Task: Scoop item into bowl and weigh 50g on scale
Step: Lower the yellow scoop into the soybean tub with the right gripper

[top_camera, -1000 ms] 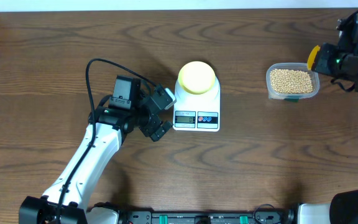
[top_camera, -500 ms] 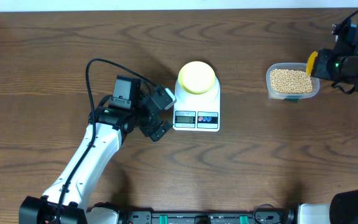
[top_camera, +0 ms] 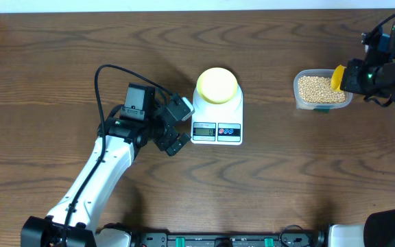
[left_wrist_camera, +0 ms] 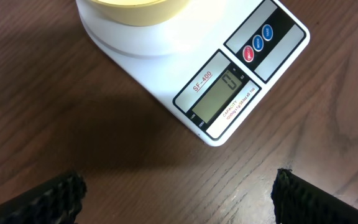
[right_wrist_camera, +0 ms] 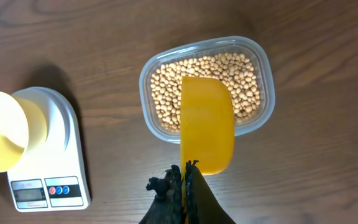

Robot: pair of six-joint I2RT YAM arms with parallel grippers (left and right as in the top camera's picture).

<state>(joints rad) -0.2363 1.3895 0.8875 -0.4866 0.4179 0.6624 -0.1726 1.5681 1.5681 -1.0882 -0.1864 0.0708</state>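
Overhead and wrist views. The scale (top_camera: pixel 217 116) lay with its long axis running from the round platform at the far end to the display (left_wrist_camera: pixel 219 98) and three buttons at the near end; the display read 0. The bowl (top_camera: pixel 217 85) stood upright on the platform, its inside showing only pale yellow. To the right of the scale and well apart from it sat the clear container (top_camera: pixel 298 98), filled with a level bed of beans (top_camera: pixel 319 88). The scoop (right_wrist_camera: pixel 207 127) hung over the container's side farthest from the scale, its long axis in line with the right gripper (right_wrist_camera: pixel 185 177) and its rounded front end pointing towards the scale, above the beans. The right gripper's jaws were clamped on the scoop's handle. The left gripper (left_wrist_camera: pixel 179 202) hovered just left of the scale's display end, jaws spread wide with nothing between them
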